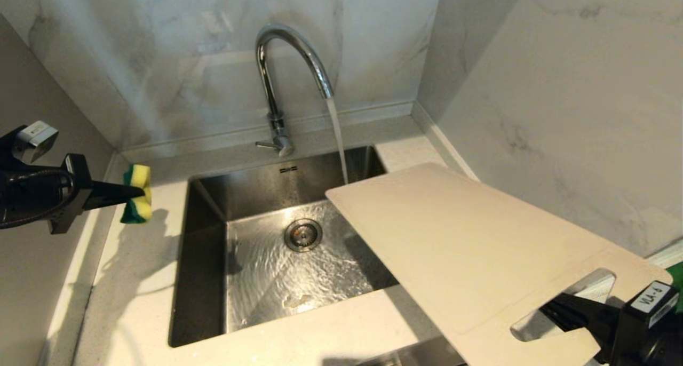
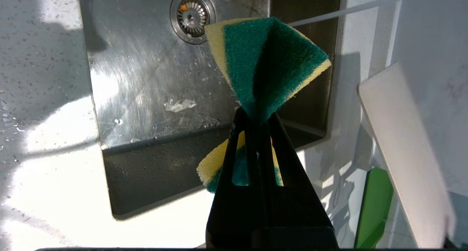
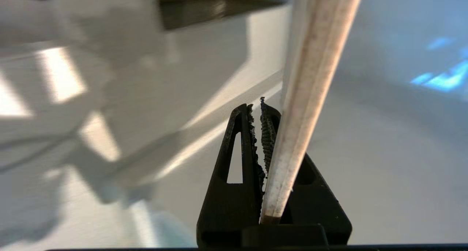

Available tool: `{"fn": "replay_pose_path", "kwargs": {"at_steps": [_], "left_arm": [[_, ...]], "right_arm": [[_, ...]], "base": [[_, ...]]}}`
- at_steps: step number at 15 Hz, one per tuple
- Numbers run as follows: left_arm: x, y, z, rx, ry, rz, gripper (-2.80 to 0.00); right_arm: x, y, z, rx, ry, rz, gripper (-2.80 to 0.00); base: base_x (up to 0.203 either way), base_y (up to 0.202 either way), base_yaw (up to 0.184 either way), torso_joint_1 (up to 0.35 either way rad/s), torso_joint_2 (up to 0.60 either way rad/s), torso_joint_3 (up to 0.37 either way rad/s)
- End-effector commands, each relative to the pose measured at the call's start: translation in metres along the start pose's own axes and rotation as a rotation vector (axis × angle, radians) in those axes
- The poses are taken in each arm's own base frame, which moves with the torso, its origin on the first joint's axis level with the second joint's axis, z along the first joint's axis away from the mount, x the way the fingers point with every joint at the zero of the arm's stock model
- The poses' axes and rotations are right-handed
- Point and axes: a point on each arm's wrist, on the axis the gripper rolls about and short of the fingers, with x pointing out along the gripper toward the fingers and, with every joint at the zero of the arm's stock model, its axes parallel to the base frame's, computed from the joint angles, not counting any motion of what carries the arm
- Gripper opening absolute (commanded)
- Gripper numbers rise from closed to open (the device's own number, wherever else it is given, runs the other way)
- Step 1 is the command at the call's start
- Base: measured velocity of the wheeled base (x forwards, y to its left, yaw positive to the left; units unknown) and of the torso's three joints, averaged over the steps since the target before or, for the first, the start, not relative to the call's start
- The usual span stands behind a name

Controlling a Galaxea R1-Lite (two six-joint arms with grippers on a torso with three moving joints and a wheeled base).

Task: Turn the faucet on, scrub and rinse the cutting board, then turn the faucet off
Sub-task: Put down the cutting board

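Over sink (image 1: 213, 206), cutting board (image 1: 469, 238) (seemingly dry)

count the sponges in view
1: a yellow-green scrub sponge pinched in the left end effector, held above the counter left of the sink. Others may be out of frame.

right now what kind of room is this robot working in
Most likely a home kitchen: a steel sink set in a pale countertop, a chrome faucet running, and marble-look walls behind.
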Motion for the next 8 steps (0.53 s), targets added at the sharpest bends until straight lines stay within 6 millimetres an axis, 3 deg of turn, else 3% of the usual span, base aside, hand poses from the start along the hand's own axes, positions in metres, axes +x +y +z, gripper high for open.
{"fn": "replay_pose_path", "kwargs": {"at_steps": [1, 8], "left_arm": [[0.002, 0.0, 0.0, -0.005, 0.007, -0.002, -2.8], [0.014, 0.005, 0.0, -0.013, 0.036, 0.003, -2.8]], "right_arm": [[0.008, 0.014, 0.001, 0.027, 0.015, 0.077, -2.8], [0.019, 0.037, 0.002, 0.033, 0.027, 0.203, -2.8]], "base": [[0.0, 0.0, 0.0, 0.0, 0.0, 0.0], [0.0, 0.0, 0.0, 0.0, 0.0, 0.0]]}}
